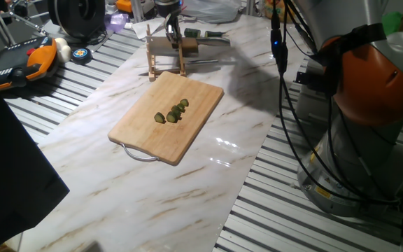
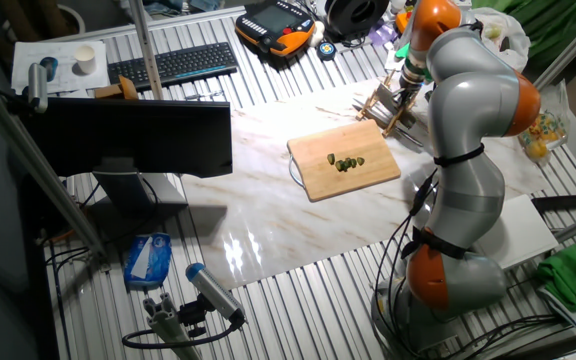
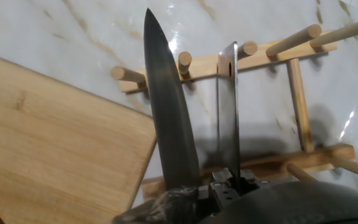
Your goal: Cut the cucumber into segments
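A: In one fixed view, where's the cucumber?
B: Already in segments (image 1: 172,113), clustered mid-board (image 1: 133,128), their row running diagonally. The gripper (image 1: 173,31) sits beyond the board's far edge, over the wooden rack (image 1: 165,57).

A: And the other fixed view?
B: Same layout: segments (image 2: 346,162) on the board (image 2: 313,172), arm reaching past to the rack (image 2: 388,104).

A: Hand view?
B: Knife (image 3: 168,118) runs lengthwise ahead, over the rack (image 3: 298,99); board (image 3: 48,162) lies left. The jaws look pinched on the knife, though the grip is half hidden.
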`<move>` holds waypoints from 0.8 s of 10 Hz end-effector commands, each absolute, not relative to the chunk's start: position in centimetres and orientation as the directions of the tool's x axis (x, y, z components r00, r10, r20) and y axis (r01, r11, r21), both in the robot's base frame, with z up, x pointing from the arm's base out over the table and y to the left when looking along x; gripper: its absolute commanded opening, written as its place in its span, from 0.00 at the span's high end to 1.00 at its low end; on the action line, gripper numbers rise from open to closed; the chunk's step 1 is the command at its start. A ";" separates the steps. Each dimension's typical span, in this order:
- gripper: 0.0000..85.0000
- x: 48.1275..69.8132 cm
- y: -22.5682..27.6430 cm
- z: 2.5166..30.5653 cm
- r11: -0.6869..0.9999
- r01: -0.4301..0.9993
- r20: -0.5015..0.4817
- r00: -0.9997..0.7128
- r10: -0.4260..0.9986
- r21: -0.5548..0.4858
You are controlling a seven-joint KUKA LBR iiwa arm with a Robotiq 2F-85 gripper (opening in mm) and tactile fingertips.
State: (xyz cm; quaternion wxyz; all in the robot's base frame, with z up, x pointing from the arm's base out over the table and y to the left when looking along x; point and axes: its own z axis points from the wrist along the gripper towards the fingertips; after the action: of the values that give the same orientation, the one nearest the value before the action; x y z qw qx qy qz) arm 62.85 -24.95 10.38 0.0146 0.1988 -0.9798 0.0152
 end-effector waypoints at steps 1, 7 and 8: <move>0.82 62.9 -25.0 10.4 0.921 -0.389 0.036 -0.921 -0.388 -0.027; 0.61 63.0 -25.1 11.1 0.923 -0.383 0.034 -0.924 -0.382 -0.043; 0.60 63.0 -25.1 11.1 0.923 -0.383 0.034 -0.924 -0.382 -0.043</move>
State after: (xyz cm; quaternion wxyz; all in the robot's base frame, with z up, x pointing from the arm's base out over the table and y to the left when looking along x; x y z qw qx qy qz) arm 63.00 -25.10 11.14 0.0122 0.1951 -0.9804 0.0242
